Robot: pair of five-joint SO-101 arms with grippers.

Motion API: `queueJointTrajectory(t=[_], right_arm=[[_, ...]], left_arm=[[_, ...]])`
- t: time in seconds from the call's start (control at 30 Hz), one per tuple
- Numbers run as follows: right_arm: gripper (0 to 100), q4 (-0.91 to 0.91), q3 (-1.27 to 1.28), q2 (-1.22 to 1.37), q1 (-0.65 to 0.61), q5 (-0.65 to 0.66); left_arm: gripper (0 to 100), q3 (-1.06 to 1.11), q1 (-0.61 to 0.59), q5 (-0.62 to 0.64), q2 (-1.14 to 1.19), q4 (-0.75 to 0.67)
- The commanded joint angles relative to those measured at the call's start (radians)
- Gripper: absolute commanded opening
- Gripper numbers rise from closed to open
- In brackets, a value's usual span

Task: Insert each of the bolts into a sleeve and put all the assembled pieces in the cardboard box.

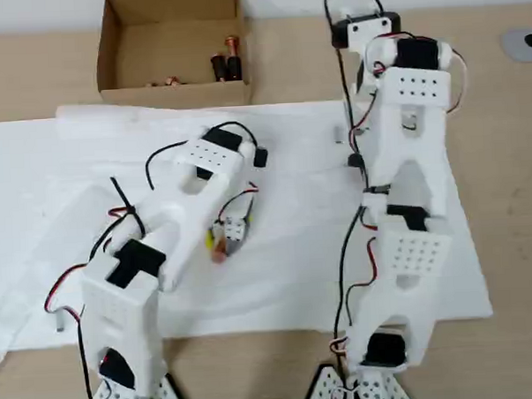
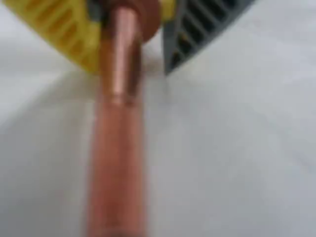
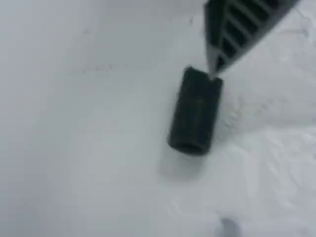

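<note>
Left arm (image 1: 128, 285): rises from near base, folds at elbow over table, forearm (image 1: 213, 158) reaching forward and to the right, away from base. Left gripper (image 1: 220, 244) low, pointing down; yellow finger (image 2: 59, 29) and grey finger (image 2: 197, 29) clamped on bolt (image 2: 121, 54).
Right arm (image 1: 409, 131): stretched long, straight away from base. Right gripper (image 3: 217, 54) low, jaws spread; grey fingertip (image 3: 219, 64) touching sleeve (image 3: 195, 113).
</note>
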Motion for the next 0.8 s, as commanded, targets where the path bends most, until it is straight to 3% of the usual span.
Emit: queueJointTrajectory(t=[0.0, 0.23, 0.37, 0.5, 0.63, 0.77], right_arm=[[37.6, 0.012, 0.008, -0.105, 0.041, 0.011], [37.6, 0.012, 0.008, -0.105, 0.077, 0.011], [37.6, 0.012, 0.01, -0.105, 0.074, 0.009], [37.6, 0.012, 0.01, -0.105, 0.071, 0.005], [37.6, 0.012, 0.01, -0.105, 0.076, 0.005], [37.6, 0.014, 0.01, -0.107, 0.077, 0.005]], left_arm=[[3, -0.049, -0.008, 0.002, 0.018, -0.021], [1, -0.052, -0.031, 0.051, 0.002, -0.012], [1, -0.117, -0.041, 0.0, -0.096, 0.092], [1, -0.216, -0.035, -0.221, -0.239, 0.216], [1, -0.186, -0.055, -0.505, -0.394, 0.216], [1, -0.094, -0.109, -0.881, -0.561, 0.216]])
